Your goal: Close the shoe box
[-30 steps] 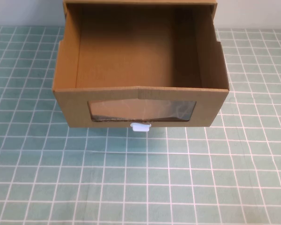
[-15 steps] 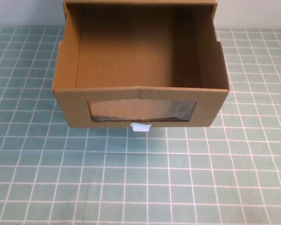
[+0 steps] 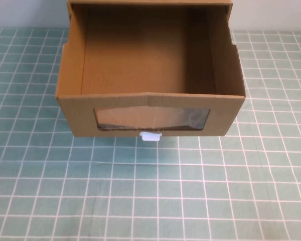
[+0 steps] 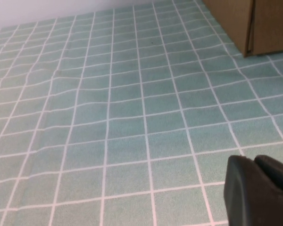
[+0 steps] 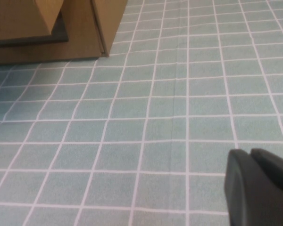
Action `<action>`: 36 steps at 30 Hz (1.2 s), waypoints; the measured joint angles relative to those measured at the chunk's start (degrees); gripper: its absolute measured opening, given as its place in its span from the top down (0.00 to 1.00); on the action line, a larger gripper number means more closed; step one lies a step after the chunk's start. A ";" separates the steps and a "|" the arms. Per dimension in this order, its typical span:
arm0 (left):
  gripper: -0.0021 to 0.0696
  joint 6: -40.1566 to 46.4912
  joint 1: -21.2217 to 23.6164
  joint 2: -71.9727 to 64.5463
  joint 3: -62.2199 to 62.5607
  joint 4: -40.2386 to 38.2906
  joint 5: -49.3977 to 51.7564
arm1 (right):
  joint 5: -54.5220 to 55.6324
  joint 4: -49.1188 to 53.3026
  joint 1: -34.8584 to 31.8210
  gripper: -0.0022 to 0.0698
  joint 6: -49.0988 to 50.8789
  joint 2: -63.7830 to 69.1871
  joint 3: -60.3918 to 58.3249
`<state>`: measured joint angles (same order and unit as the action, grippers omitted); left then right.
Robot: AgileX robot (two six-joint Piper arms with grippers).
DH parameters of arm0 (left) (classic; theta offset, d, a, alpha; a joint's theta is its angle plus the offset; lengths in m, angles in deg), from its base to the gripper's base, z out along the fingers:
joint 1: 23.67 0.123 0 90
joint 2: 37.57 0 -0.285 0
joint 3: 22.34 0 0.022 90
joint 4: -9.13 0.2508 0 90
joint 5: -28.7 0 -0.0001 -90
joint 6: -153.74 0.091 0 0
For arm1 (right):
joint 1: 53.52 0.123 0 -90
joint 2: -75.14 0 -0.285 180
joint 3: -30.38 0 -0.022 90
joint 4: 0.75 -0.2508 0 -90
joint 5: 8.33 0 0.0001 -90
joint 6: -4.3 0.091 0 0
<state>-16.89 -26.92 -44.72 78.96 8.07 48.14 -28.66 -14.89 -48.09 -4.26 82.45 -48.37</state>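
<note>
The shoe box (image 3: 150, 70) is seen pulled open at the upper centre of the high view, on the green checked surface (image 3: 150, 191). The left gripper (image 4: 262, 190) and right gripper (image 5: 262, 186) are shown low over that surface, clear of the box, each with jaws pressed together and nothing held.

Even, soft overhead light; faint glare on box window (image 3: 153, 118); wrist views slightly soft.

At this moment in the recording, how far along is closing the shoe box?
Nothing looks done: the shoe box drawer is pulled well out, its empty inside showing, white pull tab facing the robot. Nothing is in hand; the left gripper and right gripper hang above the checked tablecloth, apart from the box. The whole push-in remains.
</note>
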 joint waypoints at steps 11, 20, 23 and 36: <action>0.98 -3.42 0.00 0.00 0.00 -5.90 -5.53 | 0.00 0.00 0.00 0.99 0.00 0.00 0.00; 0.98 -13.73 0.00 0.00 0.00 -13.15 -16.19 | 0.00 0.00 0.00 0.99 0.00 0.00 0.00; 0.98 -18.42 0.00 0.00 1.05 -13.69 -13.99 | 0.00 0.00 0.00 0.99 0.00 0.00 0.00; 0.98 -3.65 0.00 -34.08 38.07 -19.21 14.19 | 0.00 0.00 0.00 0.99 0.00 0.00 0.00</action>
<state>-20.54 -26.92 -78.79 117.03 -11.13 62.33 -28.66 -14.89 -48.09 -4.26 82.45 -48.37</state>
